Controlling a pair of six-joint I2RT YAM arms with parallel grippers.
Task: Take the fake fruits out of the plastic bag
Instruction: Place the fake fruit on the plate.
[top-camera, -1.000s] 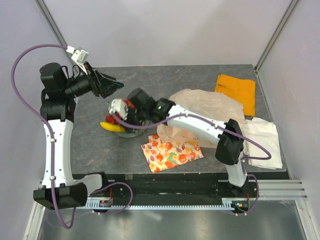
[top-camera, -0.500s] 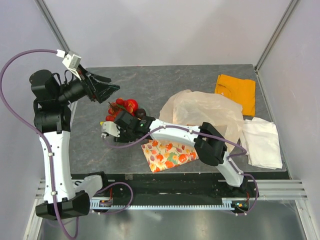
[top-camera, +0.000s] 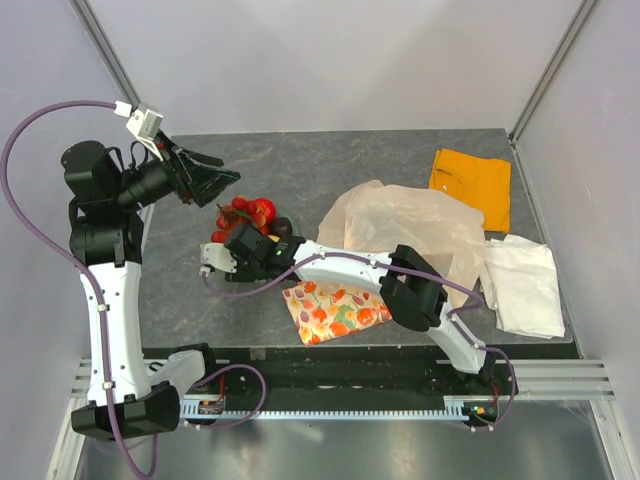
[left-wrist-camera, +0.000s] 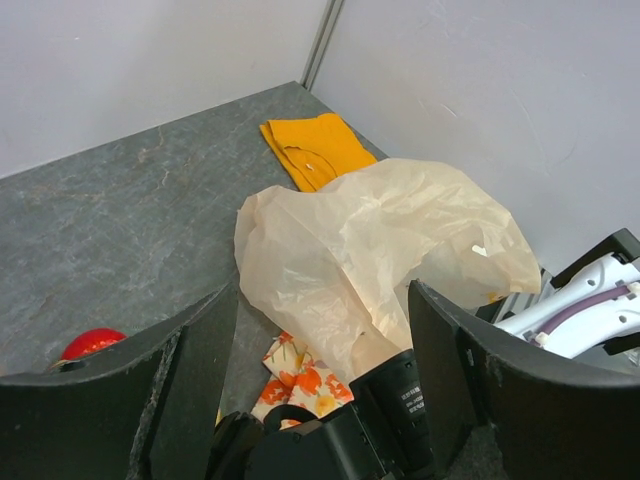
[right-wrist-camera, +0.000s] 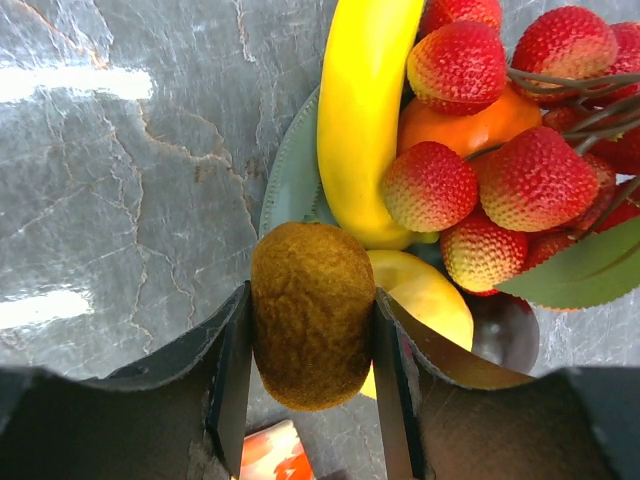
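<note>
The plastic bag (top-camera: 410, 225) lies crumpled at mid-right; it also shows in the left wrist view (left-wrist-camera: 370, 250). Fake fruits are piled on a grey-green plate (right-wrist-camera: 290, 180): a yellow banana (right-wrist-camera: 365, 110), an orange (right-wrist-camera: 460, 125), a lemon (right-wrist-camera: 425, 300) and a red bumpy bunch (right-wrist-camera: 500, 170). The pile (top-camera: 250, 215) sits at the left. My right gripper (right-wrist-camera: 312, 292) is shut on a brown fuzzy kiwi (right-wrist-camera: 310, 340), just at the plate's near edge (top-camera: 248, 240). My left gripper (top-camera: 205, 180) is open and empty, raised left of the pile (left-wrist-camera: 320, 295). A red apple (left-wrist-camera: 92, 343) shows by its left finger.
A flat flower-patterned cloth (top-camera: 335, 308) lies near the front edge, right of my right gripper. An orange cloth (top-camera: 472, 180) lies at the back right. A folded white cloth (top-camera: 525, 285) lies at the right edge. My right arm stretches across the bag's near side.
My right gripper has swung from over the fruit pile to its near side, then held almost still. My left arm has barely moved.
</note>
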